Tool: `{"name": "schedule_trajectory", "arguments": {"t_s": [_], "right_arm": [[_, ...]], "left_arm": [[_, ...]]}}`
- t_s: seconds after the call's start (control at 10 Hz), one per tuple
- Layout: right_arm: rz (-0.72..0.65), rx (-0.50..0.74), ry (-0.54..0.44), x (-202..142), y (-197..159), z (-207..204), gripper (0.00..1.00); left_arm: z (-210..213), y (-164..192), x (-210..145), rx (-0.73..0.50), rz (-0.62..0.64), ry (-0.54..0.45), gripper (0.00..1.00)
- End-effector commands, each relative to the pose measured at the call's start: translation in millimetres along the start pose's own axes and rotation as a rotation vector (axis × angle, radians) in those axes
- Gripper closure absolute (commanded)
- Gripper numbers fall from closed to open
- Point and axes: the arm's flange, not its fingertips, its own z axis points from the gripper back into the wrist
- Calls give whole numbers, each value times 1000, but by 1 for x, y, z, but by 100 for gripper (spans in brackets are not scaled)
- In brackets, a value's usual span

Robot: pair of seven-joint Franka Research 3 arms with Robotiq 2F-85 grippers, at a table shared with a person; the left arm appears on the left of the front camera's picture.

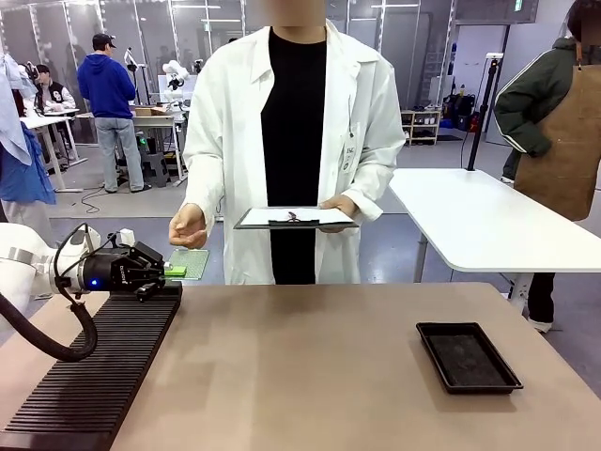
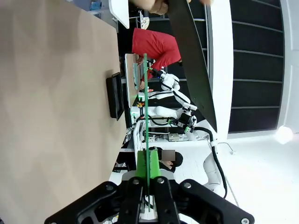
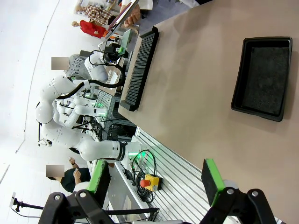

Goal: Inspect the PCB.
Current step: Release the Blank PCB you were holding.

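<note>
The PCB [image 1: 191, 262] is a thin green board held out flat past the table's far left edge. My left gripper [image 1: 170, 272] is shut on its near edge. In the left wrist view the PCB [image 2: 145, 107] appears edge-on as a thin green line between the green pads [image 2: 142, 164]. A person in a white lab coat stands behind it, one hand [image 1: 188, 226] just above the board, apart from it as far as I can tell. My right gripper [image 3: 155, 179] is open and holds nothing, above the table's near side.
The person's other hand holds a dark clipboard [image 1: 296, 218] with white paper at waist height. A long black slotted rack [image 1: 94, 366] lies along the table's left side under my left arm. A shallow black tray [image 1: 467, 355] sits at the right, also seen as the tray [image 3: 261, 77].
</note>
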Motion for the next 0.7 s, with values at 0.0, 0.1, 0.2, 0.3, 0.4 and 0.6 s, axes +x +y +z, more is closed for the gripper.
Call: {"name": "schedule_trajectory", "arguments": {"t_s": [0.0,0.1,0.2,0.3,0.4,0.6], "right_arm": [[20,9,1,0,0,1,0],[20,9,1,0,0,1,0],[20,9,1,0,0,1,0],[20,9,1,0,0,1,0],[20,9,1,0,0,1,0],[20,9,1,0,0,1,0]], "left_arm": [[-1,-3,-1,22,-19,-2,97],[-1,-3,-1,22,-19,-2,97],[-1,-3,-1,22,-19,-2,97],[-1,-3,-1,22,-19,-2,97],[-1,-3,-1,22,-19,-2,97],[-1,-3,-1,22,-19,-2,97]]}}
